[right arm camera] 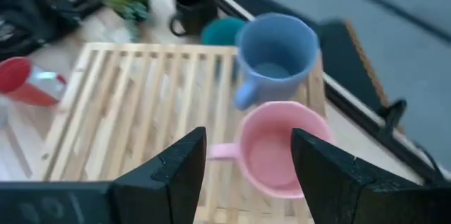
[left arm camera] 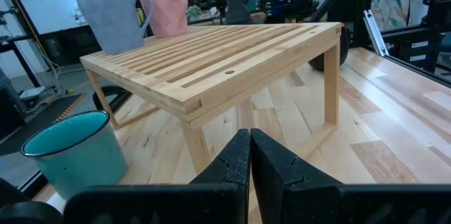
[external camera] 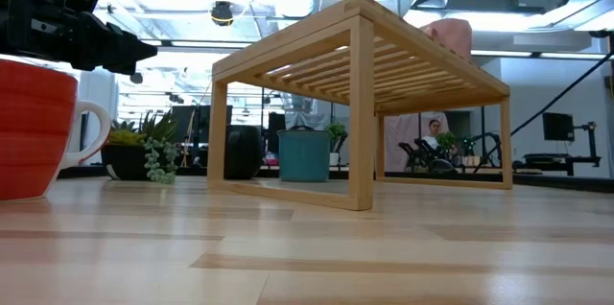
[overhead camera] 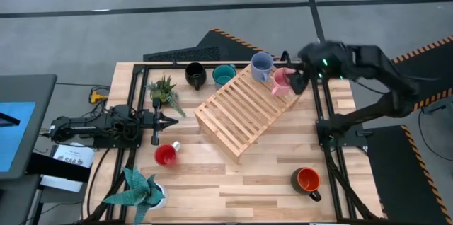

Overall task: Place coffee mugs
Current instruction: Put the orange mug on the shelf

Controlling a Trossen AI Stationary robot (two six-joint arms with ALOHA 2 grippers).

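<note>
A pink mug (overhead camera: 282, 81) and a lavender-blue mug (overhead camera: 262, 66) stand upright on the far right end of a slatted wooden rack (overhead camera: 241, 108). My right gripper (right arm camera: 248, 160) is open above the pink mug (right arm camera: 271, 155), raised clear of it. A black mug (overhead camera: 195, 75) and a teal mug (overhead camera: 224, 75) stand on the table behind the rack. A red mug (overhead camera: 166, 154) stands at the near left and an orange-red mug (overhead camera: 308, 180) at the near right. My left gripper (overhead camera: 159, 119) is shut and empty, left of the rack.
Two potted green plants stand on the table's left side, one (overhead camera: 164, 90) near the black mug and one (overhead camera: 138, 189) at the near left corner. A person (external camera: 434, 137) sits in the room beyond the table. Bare table shows between the rack and the near edge.
</note>
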